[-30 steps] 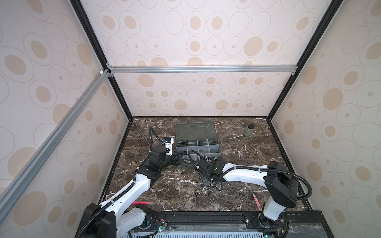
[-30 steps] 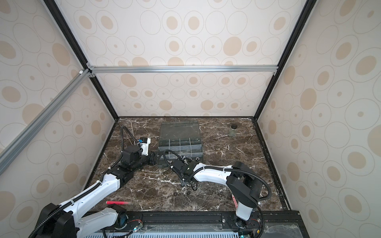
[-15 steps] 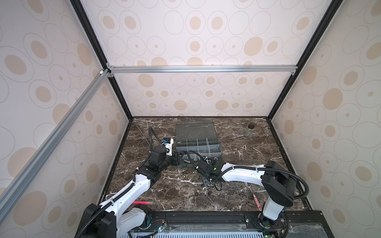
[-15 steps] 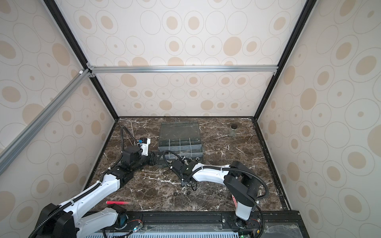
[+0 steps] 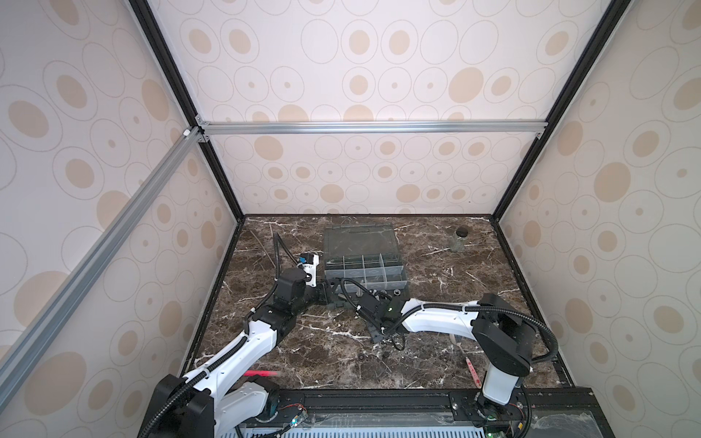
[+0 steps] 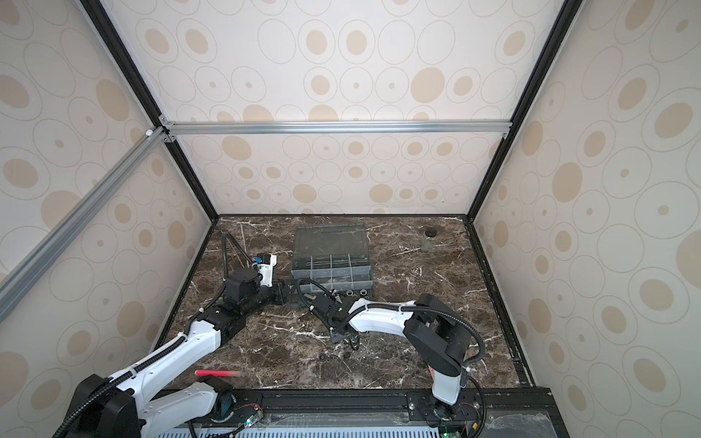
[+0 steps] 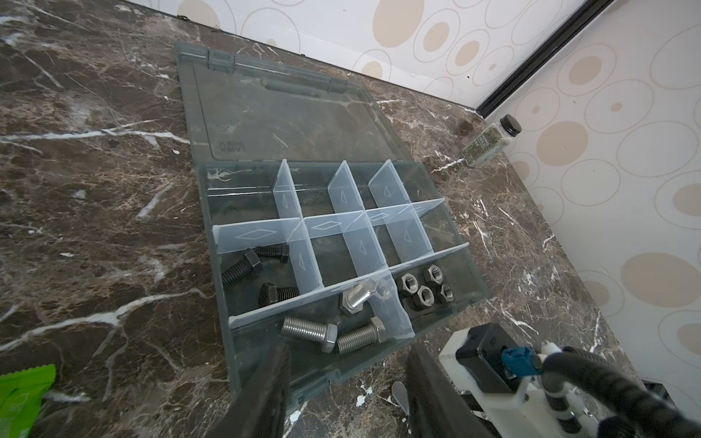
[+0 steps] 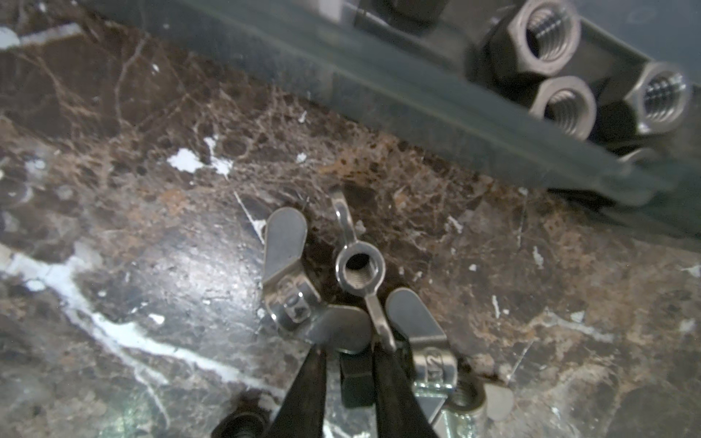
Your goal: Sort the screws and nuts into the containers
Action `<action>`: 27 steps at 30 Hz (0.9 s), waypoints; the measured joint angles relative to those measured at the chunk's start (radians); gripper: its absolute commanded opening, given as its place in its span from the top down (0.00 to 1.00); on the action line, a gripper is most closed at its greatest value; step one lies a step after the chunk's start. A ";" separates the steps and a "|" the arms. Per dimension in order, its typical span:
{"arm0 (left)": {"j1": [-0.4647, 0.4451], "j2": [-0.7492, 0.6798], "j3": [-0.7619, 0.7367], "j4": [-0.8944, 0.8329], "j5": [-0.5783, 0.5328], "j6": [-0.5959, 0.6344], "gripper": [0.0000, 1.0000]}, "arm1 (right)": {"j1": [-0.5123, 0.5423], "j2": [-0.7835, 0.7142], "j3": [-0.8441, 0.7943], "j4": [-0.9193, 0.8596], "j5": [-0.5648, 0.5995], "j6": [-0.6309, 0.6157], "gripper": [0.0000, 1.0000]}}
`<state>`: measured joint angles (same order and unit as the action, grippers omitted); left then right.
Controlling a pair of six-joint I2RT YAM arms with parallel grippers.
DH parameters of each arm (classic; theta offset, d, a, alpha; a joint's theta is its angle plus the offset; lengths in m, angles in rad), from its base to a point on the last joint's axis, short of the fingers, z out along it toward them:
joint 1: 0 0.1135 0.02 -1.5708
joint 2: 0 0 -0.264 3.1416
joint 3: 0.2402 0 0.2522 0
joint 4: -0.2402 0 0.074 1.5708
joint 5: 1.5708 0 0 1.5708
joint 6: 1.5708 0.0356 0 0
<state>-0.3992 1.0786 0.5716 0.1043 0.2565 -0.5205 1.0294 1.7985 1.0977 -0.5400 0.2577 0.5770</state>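
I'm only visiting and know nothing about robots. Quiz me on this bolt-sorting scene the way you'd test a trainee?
1. True or false: the lid of the organizer box is shut over its compartments.
2. Multiple choice: what lies on the marble right at the right gripper fingertips? A) the glass jar B) wing nuts C) a green packet
3. Count: in the left wrist view, how many dark bolts share one compartment?

Key
1. False: the lid lies open, flat behind the box.
2. B.
3. Three.
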 measured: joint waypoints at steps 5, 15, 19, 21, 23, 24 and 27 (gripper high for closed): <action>0.000 0.000 -0.007 0.009 0.000 -0.007 0.50 | 0.003 0.006 0.000 0.000 -0.009 0.002 0.78; 0.000 -0.009 -0.011 0.015 0.000 -0.014 0.49 | 0.004 0.019 0.004 0.003 -0.011 0.027 0.88; 0.000 -0.024 -0.025 0.016 0.000 -0.020 0.49 | 0.004 0.018 0.003 0.003 -0.012 0.031 0.90; 0.000 -0.030 -0.034 0.017 0.000 -0.028 0.49 | 0.004 0.015 0.003 0.005 -0.018 0.032 0.90; 0.000 -0.033 -0.042 0.019 0.000 -0.037 0.49 | 0.005 0.004 0.002 0.004 -0.022 0.031 0.90; 0.000 -0.034 -0.044 0.020 0.001 -0.040 0.49 | 0.006 -0.005 0.002 0.005 -0.023 0.031 0.90; 0.001 -0.041 -0.045 0.021 0.001 -0.044 0.49 | 0.009 -0.056 0.002 0.008 -0.019 0.027 0.90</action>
<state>-0.3985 1.0378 0.5270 0.1249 0.2573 -0.5648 1.0382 1.7420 1.0992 -0.5316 0.2386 0.6041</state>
